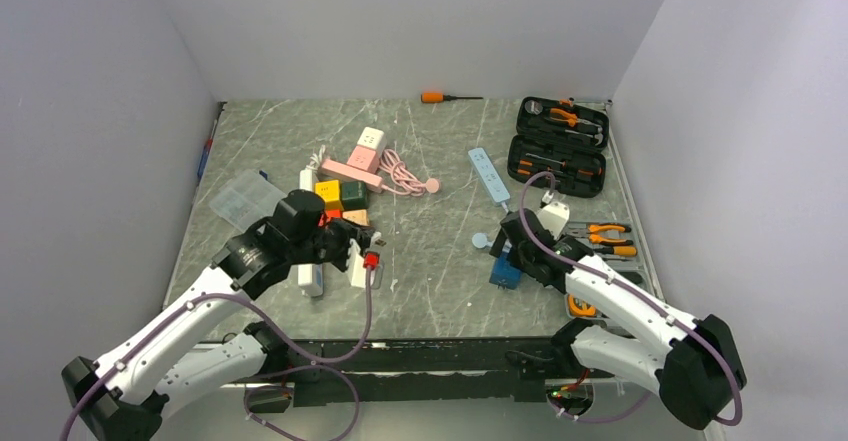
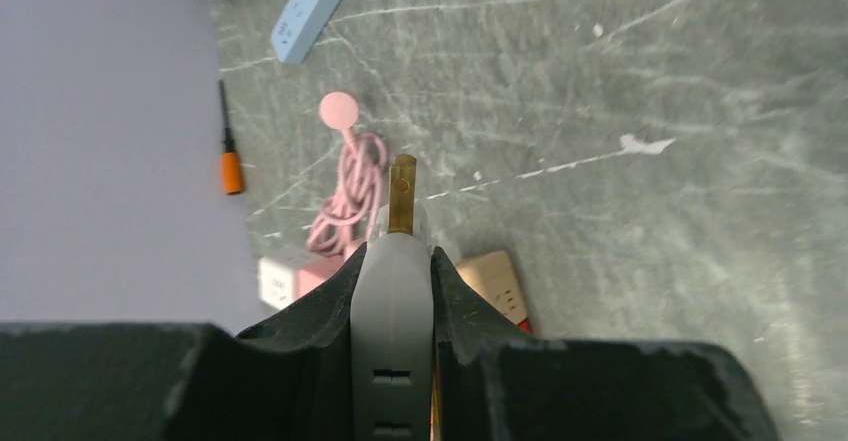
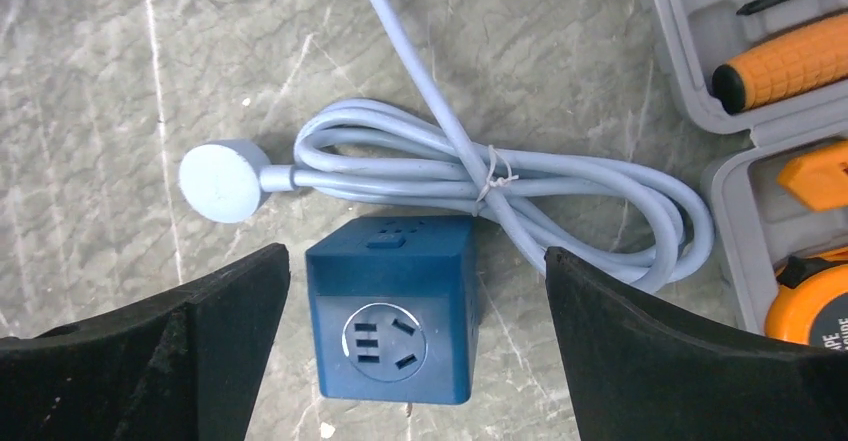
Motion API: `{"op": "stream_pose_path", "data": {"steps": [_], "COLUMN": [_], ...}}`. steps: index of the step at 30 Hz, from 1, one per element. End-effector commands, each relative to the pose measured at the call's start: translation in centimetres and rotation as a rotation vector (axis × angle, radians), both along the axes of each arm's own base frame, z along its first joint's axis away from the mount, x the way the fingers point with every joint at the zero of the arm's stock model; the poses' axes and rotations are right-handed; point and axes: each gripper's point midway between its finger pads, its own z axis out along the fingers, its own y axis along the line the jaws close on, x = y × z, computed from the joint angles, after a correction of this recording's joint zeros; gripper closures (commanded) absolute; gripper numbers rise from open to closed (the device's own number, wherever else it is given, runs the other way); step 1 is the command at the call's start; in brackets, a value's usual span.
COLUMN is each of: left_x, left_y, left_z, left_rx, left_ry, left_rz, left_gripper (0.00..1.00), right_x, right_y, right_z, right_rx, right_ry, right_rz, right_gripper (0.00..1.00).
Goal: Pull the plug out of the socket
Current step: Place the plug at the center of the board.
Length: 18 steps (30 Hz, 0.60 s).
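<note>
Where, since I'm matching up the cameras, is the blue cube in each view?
Top external: the blue cube sits right of centre, towards the near edge.
Left wrist: not in it.
Right wrist: bottom centre.
Shared landmark: the pale blue disc, close beside the cube in the top view and up-left of it in the right wrist view.

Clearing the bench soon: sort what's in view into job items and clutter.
Job: grey plug in the left end effector; blue cube socket under the open right end effector.
Lying about: pink cable, orange screwdriver, light-blue power strip, tool case, tape measure.
</note>
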Motion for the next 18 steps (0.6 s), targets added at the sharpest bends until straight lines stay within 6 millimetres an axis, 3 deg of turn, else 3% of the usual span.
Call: {"op": "stream_pose_path", "data": {"steps": [1, 5, 10, 13, 18], "left_x": [-1.7, -2.1, -3.7, -5.0, -6.5], "left_y": [-1.7, -3.6, -8.2, -10.3, -11.5], "left_z": [0.8, 0.7, -0.6, -3.6, -8.2], "left_rx": [-0.083, -0.121, -0.107, -0.011, 0.195], "left_ry": [0.213, 0.343, 0.551, 0.575, 0.545], "left_rz": [0.011, 0.020, -0.032, -0.079, -0.125], "left_gripper": [1.00, 1.00, 1.00, 0.99, 0.99], "right_x": [1.2, 2.9, 5.6, 6.5, 6.4], "right_y": [-0.2, 0.1, 1.3, 0.0, -1.3], "right_z": [3.7, 7.4, 11.3, 12.3, 10.7], "right_rx": [-0.045, -0.084, -0.078, -0.143, -0.018], "right_ry": [-0.058, -0.123, -0.213, -0.241, -0.270], "right_rz": [0.039, 0.084, 0.125, 0.079, 0.029], "right_gripper": [0.00, 0.00, 0.00, 0.00, 0.00]}}
